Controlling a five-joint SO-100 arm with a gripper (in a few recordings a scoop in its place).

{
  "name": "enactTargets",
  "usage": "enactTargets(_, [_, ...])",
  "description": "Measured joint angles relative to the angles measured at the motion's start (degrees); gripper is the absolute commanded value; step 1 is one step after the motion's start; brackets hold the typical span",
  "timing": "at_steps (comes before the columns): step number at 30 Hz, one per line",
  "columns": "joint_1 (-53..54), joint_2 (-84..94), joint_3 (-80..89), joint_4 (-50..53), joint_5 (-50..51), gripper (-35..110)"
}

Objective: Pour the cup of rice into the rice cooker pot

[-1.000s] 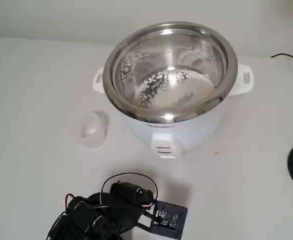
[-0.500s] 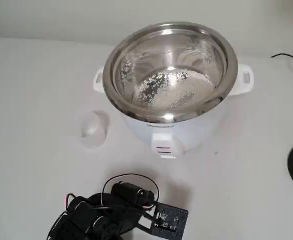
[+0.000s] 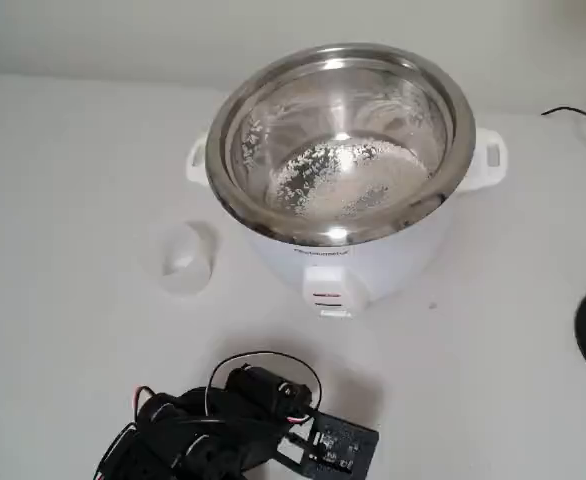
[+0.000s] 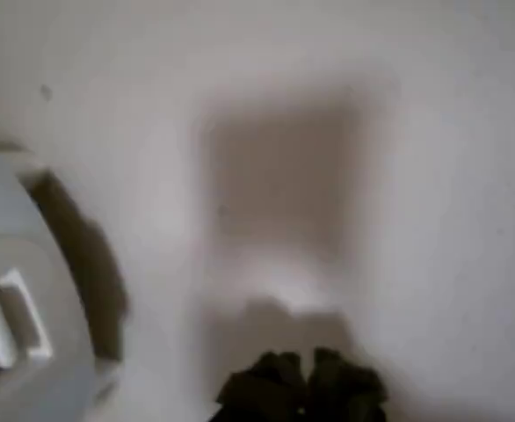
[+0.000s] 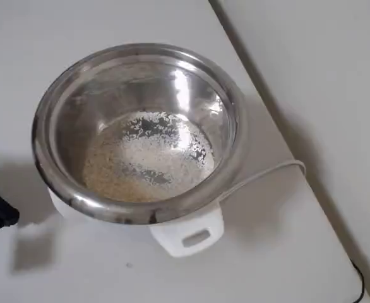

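Rice [image 3: 345, 185] was seen spread across the bottom of the rice cooker pot [image 3: 228, 125], judged already poured | cup [image 3: 186, 258] was left standing on the table [image 3: 63, 180] beside the cooker, well apart from the gripper [image 4: 301, 374] | finger spread could not be told, blurred in the wrist view.

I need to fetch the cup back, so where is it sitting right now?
In the fixed view the cup stands on the table to the left of the rice cooker pot, beside the white cooker body, apart from it.
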Motion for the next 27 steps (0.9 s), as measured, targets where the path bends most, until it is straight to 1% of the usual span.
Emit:
enactTargets(5, [-3.5,0.5,-1.3,1.4,0.0,0])
enactTargets(11, [-3.5,0.5,-2.1,1.8,-1.6,0])
enactTargets(27, [0.8,0.5,-2.8,2.6,-3.3,0])
